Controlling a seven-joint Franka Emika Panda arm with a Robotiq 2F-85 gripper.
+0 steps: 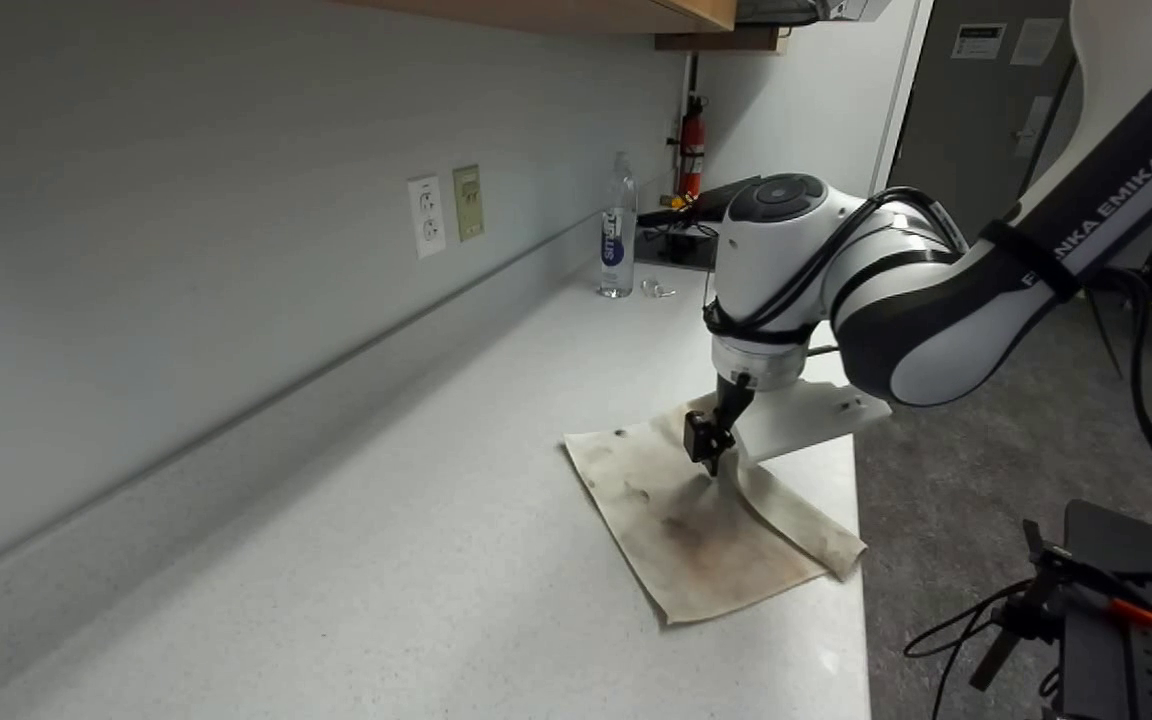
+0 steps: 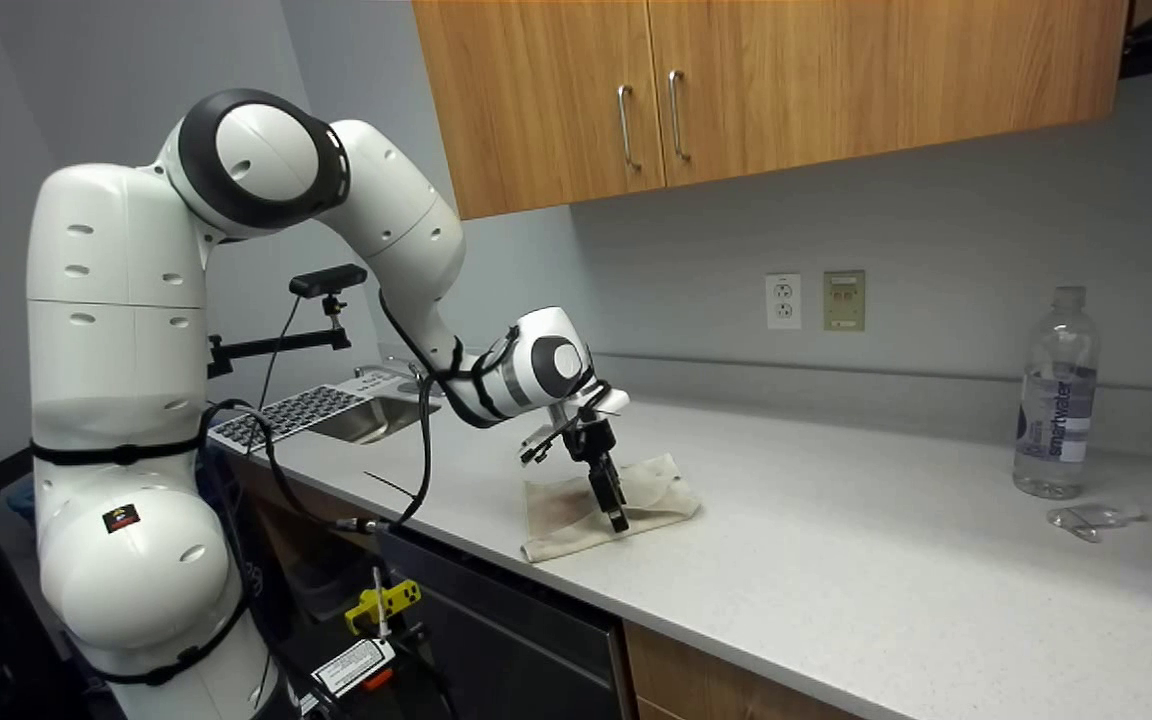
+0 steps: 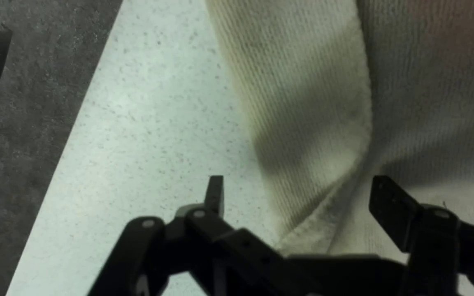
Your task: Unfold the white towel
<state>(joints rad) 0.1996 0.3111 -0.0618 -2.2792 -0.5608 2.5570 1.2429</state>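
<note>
Likely grabbing step | fingers (image 3: 393, 209) are standing apart around towel flap (image 3: 319, 102) | needing pinch, then flip toward tabletop (image 1: 496, 500) front edge

There is wide room over the counter (image 2: 836, 530) between the towel (image 2: 658, 495) and the bottle (image 2: 1056, 400). The wall (image 2: 681, 285) blocks the back, and the cupboard (image 2: 786, 85) hangs above. In the wrist view, the towel's fold (image 3: 311, 102) shows between the spread fingers (image 3: 393, 209) of the gripper (image 3: 298, 185).
</note>
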